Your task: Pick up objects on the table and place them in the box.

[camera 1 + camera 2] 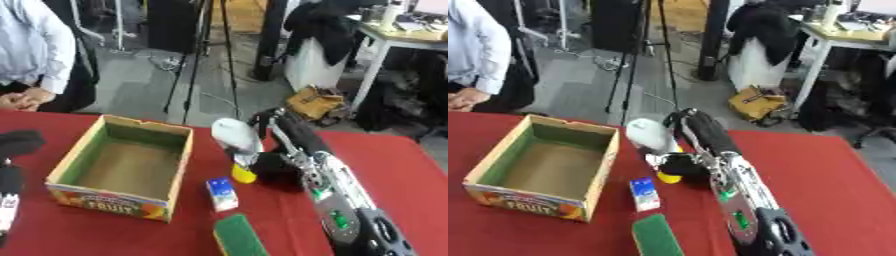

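Your right hand (271,167) is curled round the white object, tilted above mid-table, and the open box (83,152) lies directly to its left.

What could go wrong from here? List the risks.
The right hand is curled around a white object, which looks tilted; it might slip. The small carton stands upright right beside the hand and could get knocked over. On the way over, the object could catch the box wall.
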